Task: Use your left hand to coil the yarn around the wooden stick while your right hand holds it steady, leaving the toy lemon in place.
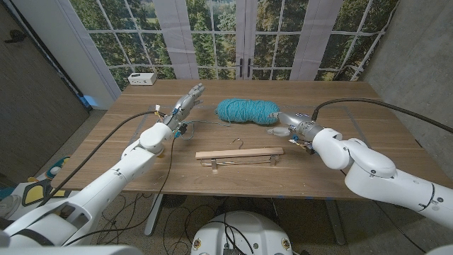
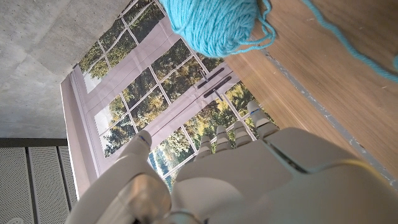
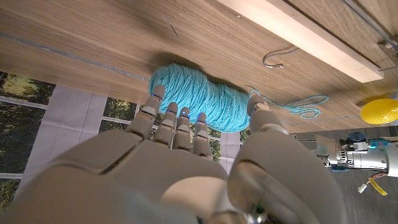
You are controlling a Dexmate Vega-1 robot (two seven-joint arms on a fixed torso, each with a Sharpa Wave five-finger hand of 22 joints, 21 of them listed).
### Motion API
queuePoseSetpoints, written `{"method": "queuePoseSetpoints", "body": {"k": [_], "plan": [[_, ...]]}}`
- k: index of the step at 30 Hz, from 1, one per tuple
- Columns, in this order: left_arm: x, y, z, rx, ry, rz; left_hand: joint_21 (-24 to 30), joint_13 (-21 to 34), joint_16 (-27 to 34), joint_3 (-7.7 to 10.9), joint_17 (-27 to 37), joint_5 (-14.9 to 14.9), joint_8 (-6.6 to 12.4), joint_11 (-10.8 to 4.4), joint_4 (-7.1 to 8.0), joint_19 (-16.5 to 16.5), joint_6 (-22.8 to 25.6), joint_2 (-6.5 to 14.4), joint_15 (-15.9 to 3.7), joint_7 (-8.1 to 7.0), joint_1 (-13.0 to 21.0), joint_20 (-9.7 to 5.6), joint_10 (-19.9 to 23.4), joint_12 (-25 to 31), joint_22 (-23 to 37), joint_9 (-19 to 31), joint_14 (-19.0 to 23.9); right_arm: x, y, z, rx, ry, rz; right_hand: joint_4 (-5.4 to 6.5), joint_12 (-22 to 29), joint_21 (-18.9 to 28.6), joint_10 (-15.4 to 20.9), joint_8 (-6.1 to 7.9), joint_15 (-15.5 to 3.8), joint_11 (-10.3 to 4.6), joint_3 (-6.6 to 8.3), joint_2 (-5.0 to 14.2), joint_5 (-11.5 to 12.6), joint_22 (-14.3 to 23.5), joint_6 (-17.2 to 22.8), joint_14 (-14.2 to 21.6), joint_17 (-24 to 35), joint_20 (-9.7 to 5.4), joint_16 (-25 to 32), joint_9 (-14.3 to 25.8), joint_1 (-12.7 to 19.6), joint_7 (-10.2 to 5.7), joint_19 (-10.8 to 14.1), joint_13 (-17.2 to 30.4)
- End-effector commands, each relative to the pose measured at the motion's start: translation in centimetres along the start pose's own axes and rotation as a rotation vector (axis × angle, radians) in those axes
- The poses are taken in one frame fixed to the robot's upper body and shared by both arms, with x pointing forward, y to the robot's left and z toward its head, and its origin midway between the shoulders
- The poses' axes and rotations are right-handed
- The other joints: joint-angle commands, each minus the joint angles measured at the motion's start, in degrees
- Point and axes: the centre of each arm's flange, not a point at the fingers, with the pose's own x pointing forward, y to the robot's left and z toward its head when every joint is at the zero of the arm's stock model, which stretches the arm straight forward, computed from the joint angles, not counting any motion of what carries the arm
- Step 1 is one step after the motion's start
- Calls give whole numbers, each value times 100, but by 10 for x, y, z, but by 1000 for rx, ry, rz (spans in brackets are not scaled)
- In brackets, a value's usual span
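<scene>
The teal yarn ball [image 1: 246, 110] lies on the wooden bench [image 1: 368, 127], its loose strand [image 3: 298, 107] trailing off toward the left hand [image 1: 185, 101]. That hand hovers just beside the ball with its fingers [image 2: 239, 134] straight and apart, holding nothing. The right hand [image 1: 287, 125] is near the ball's other end, fingers [image 3: 177, 121] spread and empty. The wooden stick [image 1: 239, 154] lies nearer the robot than the ball, a small metal hook [image 1: 238, 142] between them. The toy lemon [image 3: 380, 111] sits beyond the stick's end, by the left hand.

Teal yarn ball [image 1: 246, 111] behind flat stick [image 1: 239, 154]
</scene>
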Motion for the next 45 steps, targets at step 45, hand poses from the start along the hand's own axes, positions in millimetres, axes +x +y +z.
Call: {"method": "queuePoseSetpoints", "body": {"k": [45], "plan": [[0, -4, -2, -17, 8, -18, -56, 26, -9, -57, 13, 4, -20, 15, 4, 27, 15, 37, 21, 11, -97, 62, 25, -45, 33, 31, 13, 7, 45, 29, -147, 46, 195, 5, 40, -42, 206, 66, -55, -37, -3, 76, -15, 19, 314, 185, 23, 1, 47, 31, 215, -14, 179, 37]]}}
